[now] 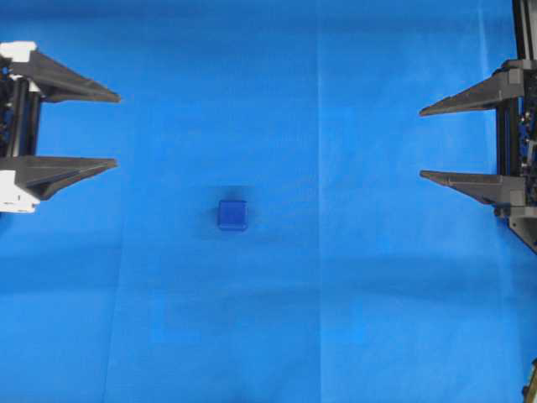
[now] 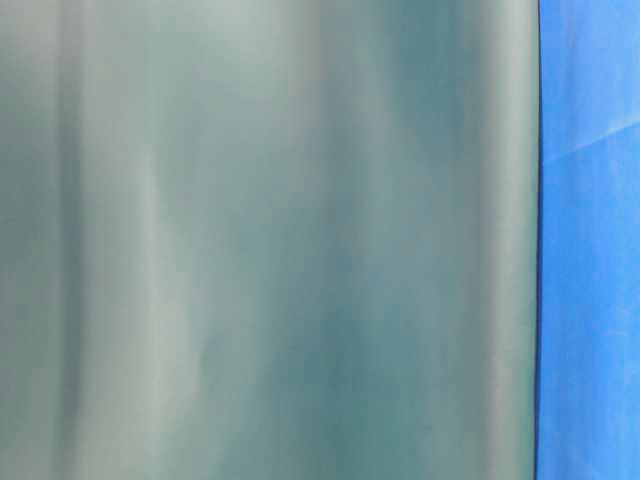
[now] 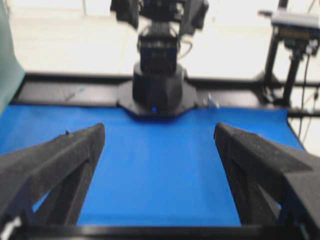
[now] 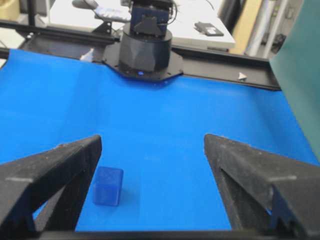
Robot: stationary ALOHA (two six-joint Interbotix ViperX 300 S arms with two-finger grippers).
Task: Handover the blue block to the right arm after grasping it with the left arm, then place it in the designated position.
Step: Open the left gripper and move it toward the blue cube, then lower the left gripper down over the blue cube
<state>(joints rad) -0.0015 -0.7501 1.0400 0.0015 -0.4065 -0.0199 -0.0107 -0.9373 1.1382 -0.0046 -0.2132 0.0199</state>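
One blue block (image 1: 232,215) sits alone on the blue cloth (image 1: 336,319), a little left of the cloth's middle crease in the overhead view and resting flat. Two grippers face it from opposite edges. The left gripper (image 1: 116,130), with white brackets, stands well apart from the block on its left and slightly above it in the frame, its two fingers spread wide with nothing between them. The right gripper (image 1: 421,143) is farther from the block, on its right, its two fingers likewise spread wide and empty. In the right wrist view the block (image 4: 107,186) lies just beside the left-hand finger (image 4: 55,175), not touching it
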